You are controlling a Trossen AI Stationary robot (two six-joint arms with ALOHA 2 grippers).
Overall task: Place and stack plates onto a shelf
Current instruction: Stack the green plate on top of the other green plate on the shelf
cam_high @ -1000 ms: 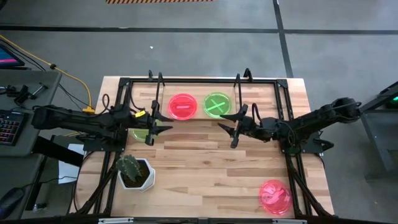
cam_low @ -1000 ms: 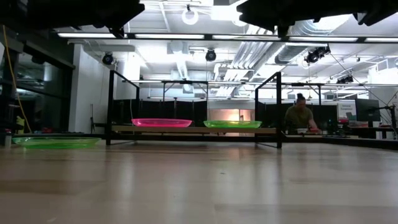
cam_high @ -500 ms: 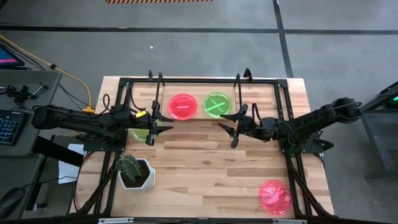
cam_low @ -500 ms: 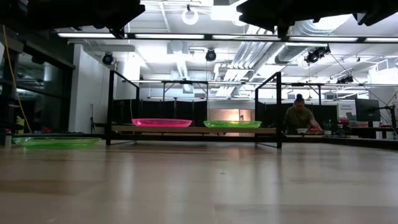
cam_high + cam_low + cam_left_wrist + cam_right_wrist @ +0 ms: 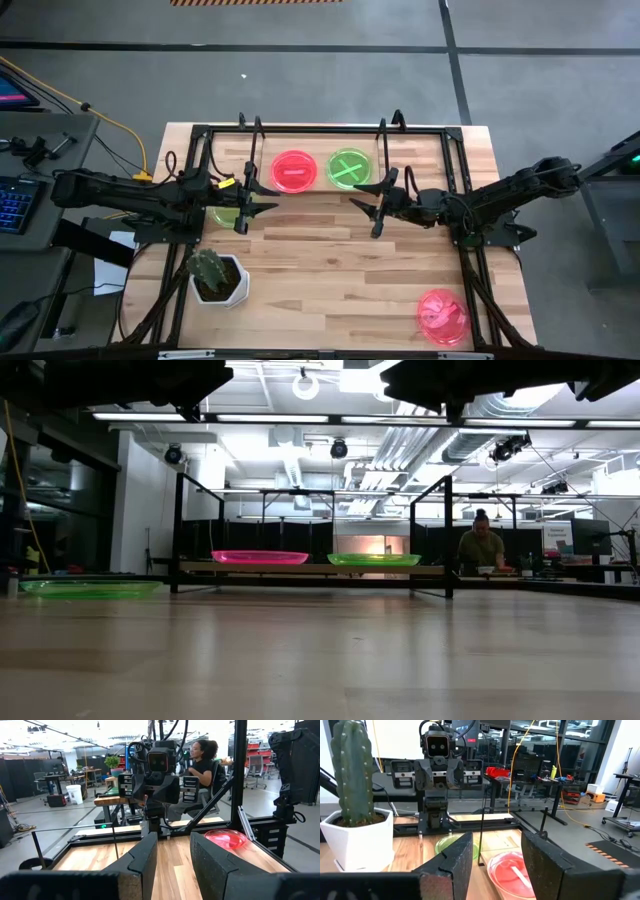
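On the low light-wood shelf framed by thin black upright rods [image 5: 320,150], two small round translucent plastic plates sit side by side at the far end of the table — a pink-red one with a strip inside [image 5: 294,171] and a neon green one with a cross inside [image 5: 349,168]. In the low view they rest flat on the board, apart from each other.

The left gripper [image 5: 246,207] hangs just in front of the shelf's left end, fingers parted with nothing between them. Under it, on the wooden tabletop [image 5: 330,260], lies another neon green plate [image 5: 228,214], partly hidden by the arm.

The right gripper [image 5: 372,205] faces it from the other side, near the shelf's right end — also spread open and empty.

A further pink-red plate [image 5: 441,315] lies well apart at the near right corner of the table. A green cactus in a white pot [image 5: 215,277] stands near the left edge.

Beyond the table, a person [image 5: 483,546] sits at a desk.
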